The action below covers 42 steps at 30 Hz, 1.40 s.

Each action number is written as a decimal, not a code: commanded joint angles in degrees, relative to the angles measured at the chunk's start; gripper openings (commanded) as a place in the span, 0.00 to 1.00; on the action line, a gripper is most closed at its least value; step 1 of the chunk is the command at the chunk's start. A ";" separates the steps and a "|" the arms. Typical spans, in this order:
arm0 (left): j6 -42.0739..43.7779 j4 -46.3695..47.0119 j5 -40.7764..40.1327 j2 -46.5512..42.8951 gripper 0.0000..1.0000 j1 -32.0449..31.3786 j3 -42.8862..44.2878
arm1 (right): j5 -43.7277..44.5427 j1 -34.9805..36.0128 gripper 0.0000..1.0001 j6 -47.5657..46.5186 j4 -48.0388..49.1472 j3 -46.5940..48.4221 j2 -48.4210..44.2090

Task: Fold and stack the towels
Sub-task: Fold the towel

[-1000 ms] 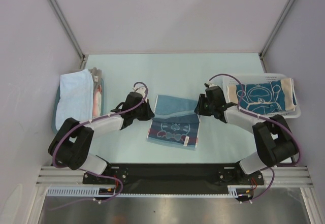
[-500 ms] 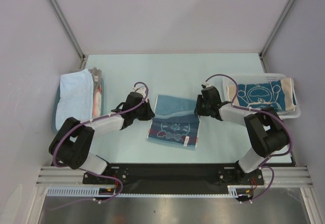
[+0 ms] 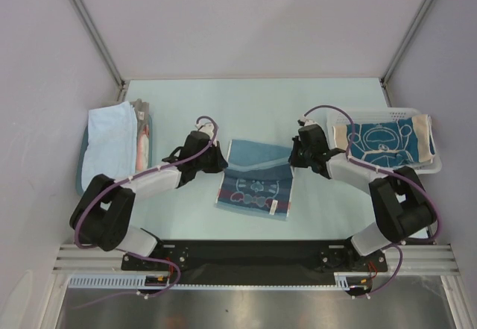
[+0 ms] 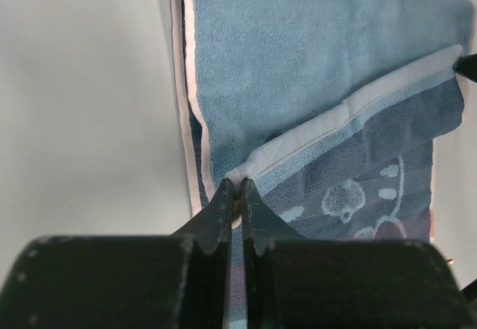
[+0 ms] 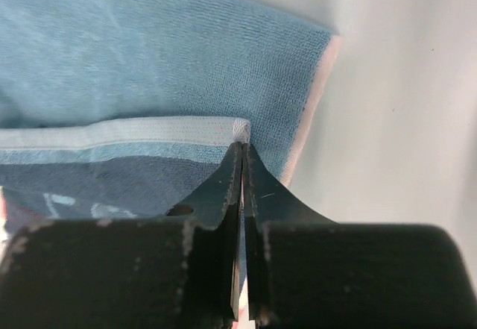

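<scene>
The blue towel lies in the middle of the table, between the two arms. The left gripper pinches the left end of its white turned-over edge, fingers pressed tight on the cloth. The right gripper pinches the right end the same way. A dark teal towel lies over the white basket. A light blue towel sits far left.

- The left gripper has lifted its pinched corner of the blue patterned towel slightly.
- The right gripper edged back, and its elbow swung rightward.
</scene>
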 commanded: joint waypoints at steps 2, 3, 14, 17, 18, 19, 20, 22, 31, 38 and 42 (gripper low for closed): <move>0.59 -1.12 -2.11 -4.04 0.05 -0.43 3.28 | 1.03 0.32 0.00 -0.96 -1.56 2.23 -5.43; 0.50 -1.47 -2.37 -4.31 0.05 -0.52 3.37 | 0.95 0.24 0.00 -0.96 -2.00 2.14 -6.13; 0.50 -4.28 -3.61 -6.95 0.04 -0.43 4.34 | 0.33 0.24 0.00 -0.87 -3.15 0.56 -9.56; 0.50 -4.46 -3.96 -7.91 0.04 -0.43 3.55 | -0.37 0.32 0.00 -0.43 -2.71 -0.58 -10.09; 0.33 -4.72 -4.04 -8.27 0.04 -0.52 3.46 | -0.81 0.32 0.00 -0.26 -2.88 -0.84 -10.79; 0.41 -4.90 -4.05 -8.44 0.04 -0.43 3.28 | -1.07 0.24 0.00 -0.17 -3.23 -0.93 -11.23; 0.33 -4.99 -4.31 -8.97 0.04 -0.43 3.11 | -1.34 0.41 0.00 0.00 -3.76 -1.02 -11.67; -0.03 -4.99 -4.31 -9.58 0.04 -0.52 2.58 | -1.43 0.59 0.00 0.62 -3.94 -1.89 -13.68; -0.82 -4.99 -3.52 -11.96 0.04 -0.43 0.74 | -3.63 2.43 0.00 2.20 -7.89 -4.80 -22.29; -1.26 -4.90 -3.17 -14.24 0.04 -0.43 -1.55 | -3.01 4.10 0.00 3.43 -10.18 -6.03 -26.25; -1.61 -4.81 -3.34 -15.65 0.05 -0.43 -2.96 | -2.13 5.86 0.00 4.22 -11.06 -6.38 -27.58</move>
